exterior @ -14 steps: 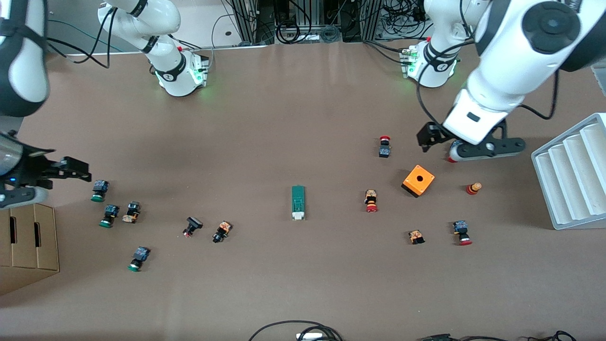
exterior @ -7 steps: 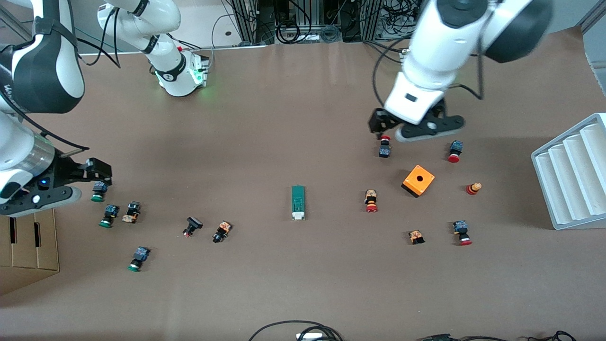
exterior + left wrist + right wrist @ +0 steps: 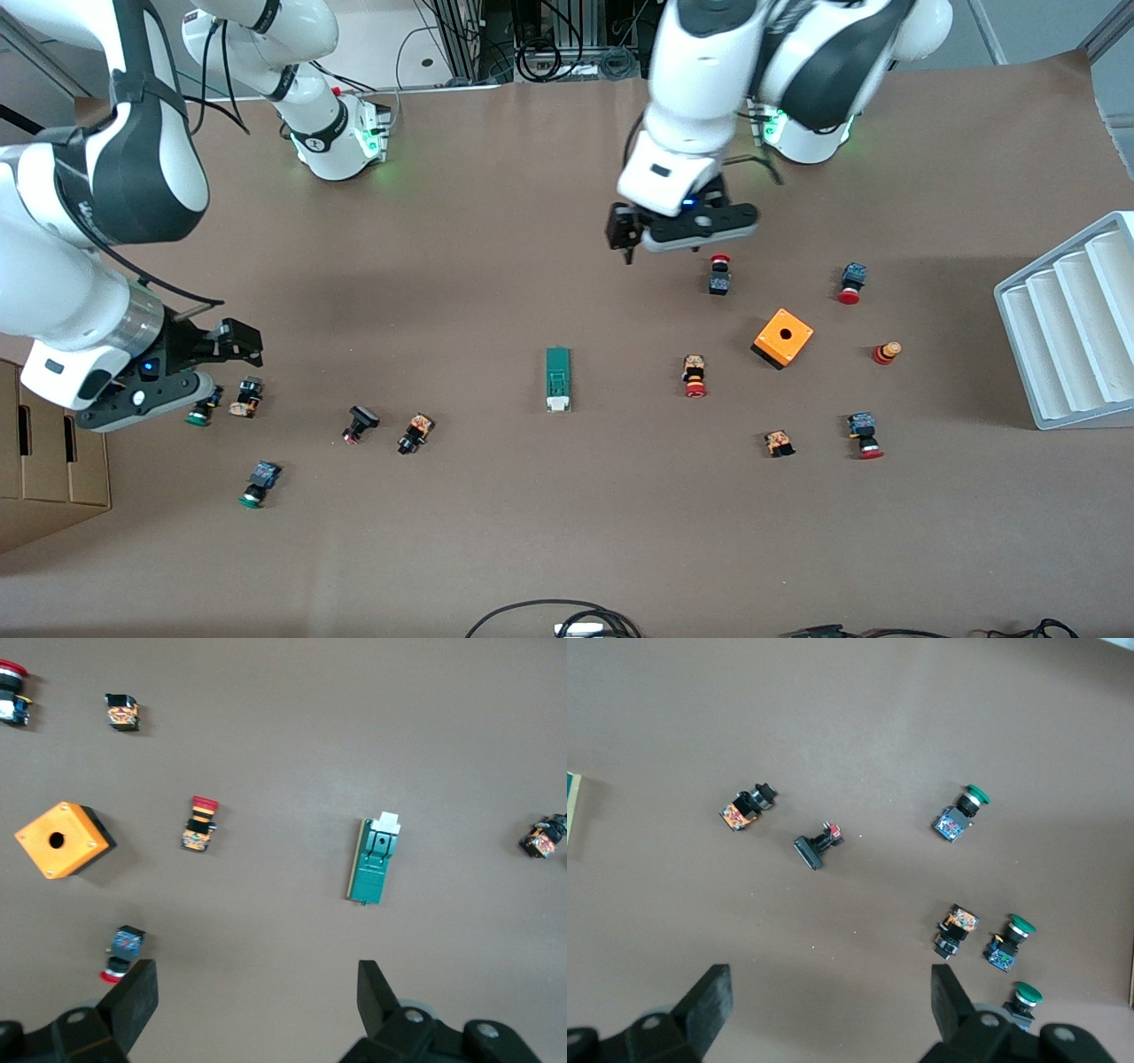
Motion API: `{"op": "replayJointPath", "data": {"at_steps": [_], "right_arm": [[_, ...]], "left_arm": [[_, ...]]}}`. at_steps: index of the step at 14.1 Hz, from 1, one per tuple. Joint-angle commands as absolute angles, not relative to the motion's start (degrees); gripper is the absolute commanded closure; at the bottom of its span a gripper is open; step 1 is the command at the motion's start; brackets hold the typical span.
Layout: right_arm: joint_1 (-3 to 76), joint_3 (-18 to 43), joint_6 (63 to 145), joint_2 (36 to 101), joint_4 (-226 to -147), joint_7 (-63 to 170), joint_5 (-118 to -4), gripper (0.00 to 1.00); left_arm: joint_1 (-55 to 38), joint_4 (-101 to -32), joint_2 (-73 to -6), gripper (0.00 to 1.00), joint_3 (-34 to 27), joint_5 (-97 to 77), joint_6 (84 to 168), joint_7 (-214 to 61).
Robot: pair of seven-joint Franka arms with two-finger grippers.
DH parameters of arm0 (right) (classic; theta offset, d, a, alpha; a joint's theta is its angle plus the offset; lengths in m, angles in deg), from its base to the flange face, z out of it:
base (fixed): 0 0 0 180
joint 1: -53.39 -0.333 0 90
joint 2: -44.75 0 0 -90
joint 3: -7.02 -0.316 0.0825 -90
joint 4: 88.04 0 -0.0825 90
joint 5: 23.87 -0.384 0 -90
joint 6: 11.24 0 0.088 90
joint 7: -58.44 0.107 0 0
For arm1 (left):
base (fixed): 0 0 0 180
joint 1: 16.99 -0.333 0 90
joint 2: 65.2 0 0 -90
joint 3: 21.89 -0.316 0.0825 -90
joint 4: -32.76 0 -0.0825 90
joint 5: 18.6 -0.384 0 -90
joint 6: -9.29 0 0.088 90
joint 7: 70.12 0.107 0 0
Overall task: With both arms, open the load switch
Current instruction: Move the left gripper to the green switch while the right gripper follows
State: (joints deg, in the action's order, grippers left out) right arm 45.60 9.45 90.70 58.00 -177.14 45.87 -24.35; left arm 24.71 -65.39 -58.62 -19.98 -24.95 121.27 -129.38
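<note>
Brown paper covers the surface, with small push buttons scattered toward both ends and cables along the robots' edge. Load switch: a narrow dark-green block lying flat near the middle of the surface, its white end toward the front camera. It appears closed and intact, and nothing touches it. Left gripper: up in the air over bare surface, between the left arm's base and the load switch; jaws wide, nothing held. Its wrist view shows the load switch ahead of the spread fingers. Right gripper: over the cluster of green-capped push buttons toward the right arm's end; jaws wide, nothing held. An orange box with a hole stands untouched. Assessment: no step completed; approach, two-arm grasp and opening all remain.
</note>
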Motion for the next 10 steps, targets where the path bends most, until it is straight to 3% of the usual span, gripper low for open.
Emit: {"op": "replayJointPath", "data": {"at_steps": [1,4,10], "right_arm": [[45.6,9.7,91.8,59.4,-176.6,45.3,-25.5,0.00],[44.1,9.7,94.5,60.8,-176.6,45.3,-26.4,0.00],[43.0,9.7,102.0,64.1,-176.6,45.3,-34.8,0.01]], "left_arm": [[31.1,-65.3,-55.2,0.01,-20.7,-31.3,124.6,-139.4],[35.0,-65.2,-50.6,0.01,-20.7,-37.4,131.0,-149.3],[40.7,-65.2,-43.7,0.01,-20.7,-52.5,134.7,-161.0]]}}
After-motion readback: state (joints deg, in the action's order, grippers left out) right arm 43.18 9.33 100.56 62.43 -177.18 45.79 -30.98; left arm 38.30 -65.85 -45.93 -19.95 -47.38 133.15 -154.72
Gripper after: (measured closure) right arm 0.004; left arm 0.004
